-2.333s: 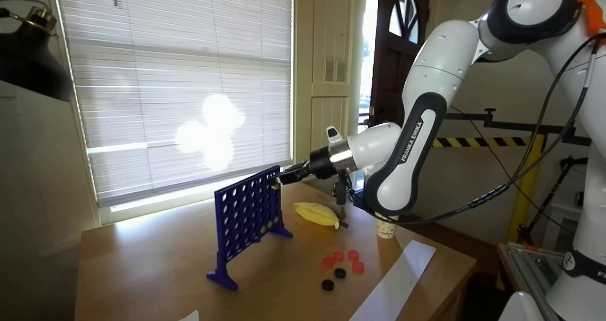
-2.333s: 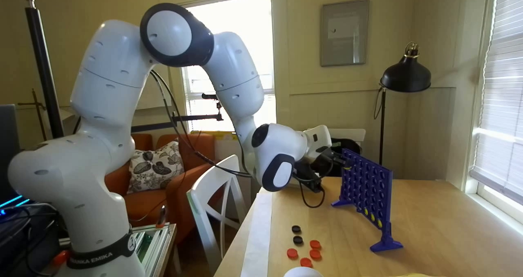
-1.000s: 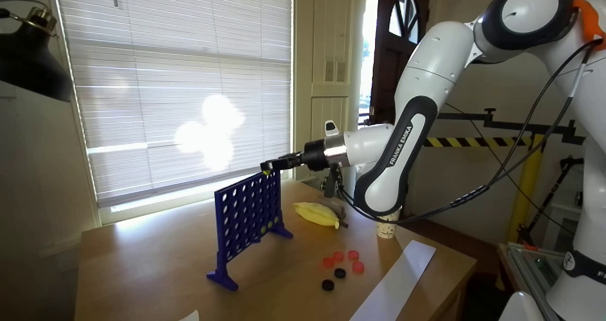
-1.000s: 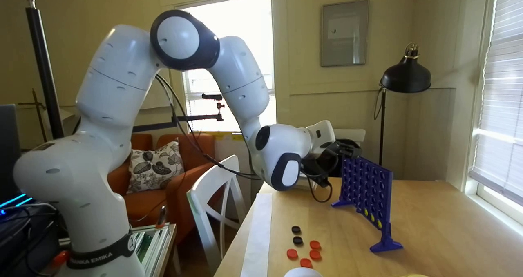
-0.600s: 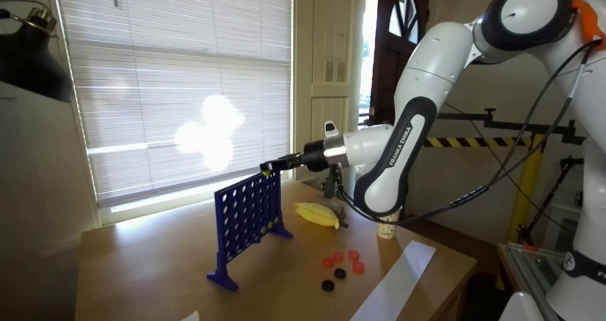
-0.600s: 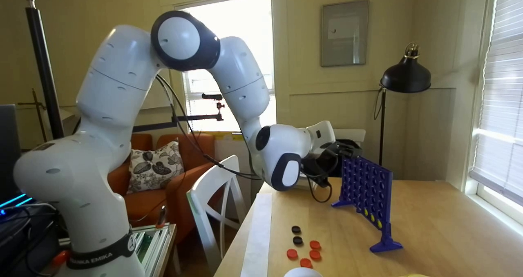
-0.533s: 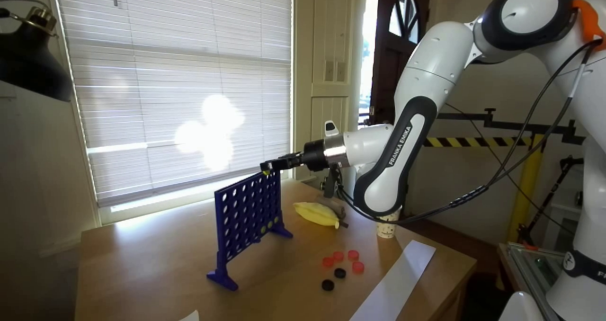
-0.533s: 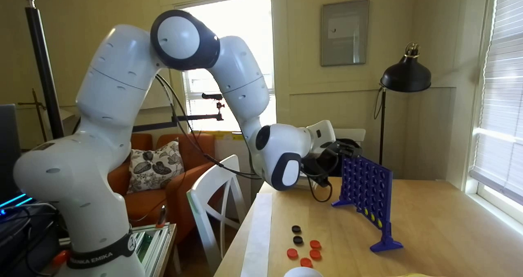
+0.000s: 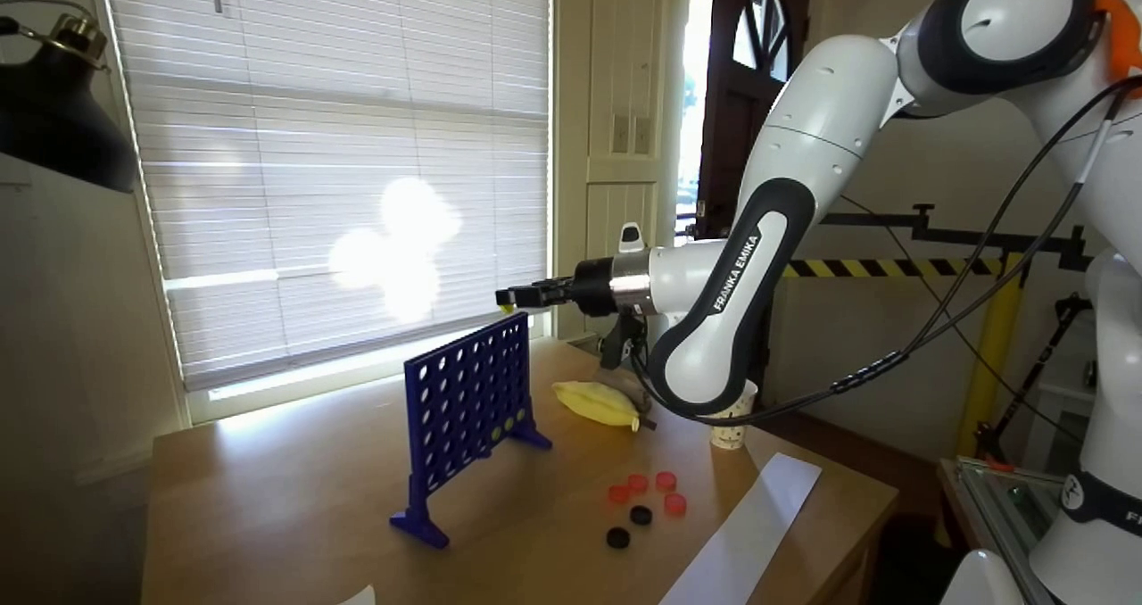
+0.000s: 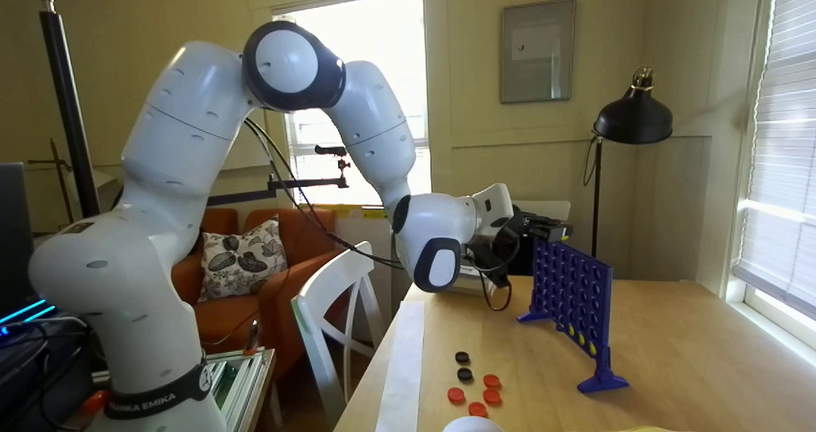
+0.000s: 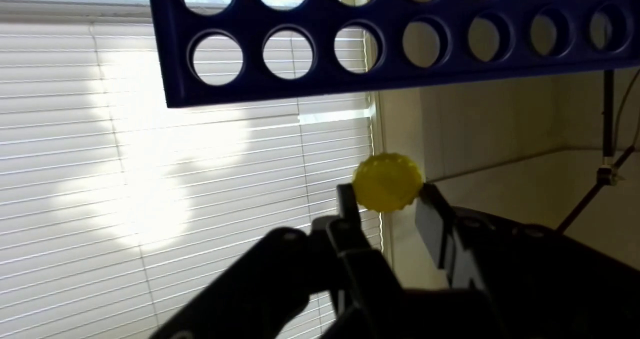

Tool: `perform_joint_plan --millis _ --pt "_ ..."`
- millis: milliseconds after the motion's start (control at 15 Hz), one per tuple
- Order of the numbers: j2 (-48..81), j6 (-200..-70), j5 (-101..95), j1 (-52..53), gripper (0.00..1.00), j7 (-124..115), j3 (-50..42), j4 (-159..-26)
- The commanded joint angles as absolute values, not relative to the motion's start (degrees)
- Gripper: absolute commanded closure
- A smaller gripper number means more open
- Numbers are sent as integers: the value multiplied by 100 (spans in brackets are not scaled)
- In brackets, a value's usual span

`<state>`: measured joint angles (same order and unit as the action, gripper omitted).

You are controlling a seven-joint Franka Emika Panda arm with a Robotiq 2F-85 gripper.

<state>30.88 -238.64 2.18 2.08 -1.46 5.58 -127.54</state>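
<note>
You've got the black two-finger tool (image 11: pixel 386 191) narrowed to disc width, pinching one round yellow plastic disc with a ribbed edge (image 11: pixel 388 179) right at the fingertips. In both exterior views that disc hangs a bit higher than the top edge of the upright dark-blue plastic grid board with round holes (image 11: pixel 392 36), near it; your wrist view shows a gap between them. Can't tell you if it's directly over the board. Three yellow discs (image 10: pixel 581 339) sit low in the board, side by side. Board stands on the light-wood tabletop (image 9: pixel 285 489). Also on there: four round red plastic discs (image 9: pixel 675 504) and two round black discs (image 9: pixel 618 538) in a loose group, a yellow banana-shaped object (image 9: pixel 596 403) near one board foot, a speckled white cup (image 9: pixel 728 434), a long white strip (image 9: pixel 745 529). In an exterior view, a black dome-shaded lamp (image 10: pixel 633 118) stands beyond the tabletop's edge.
</note>
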Motion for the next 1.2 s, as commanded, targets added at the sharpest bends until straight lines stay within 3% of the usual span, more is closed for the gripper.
perform_joint_plan --millis 0,1133 --pt "3204 -24158 1020 672 91 309 405 -12633" --pt "3970 -24348 1828 1374 91 1098 150 -11604"
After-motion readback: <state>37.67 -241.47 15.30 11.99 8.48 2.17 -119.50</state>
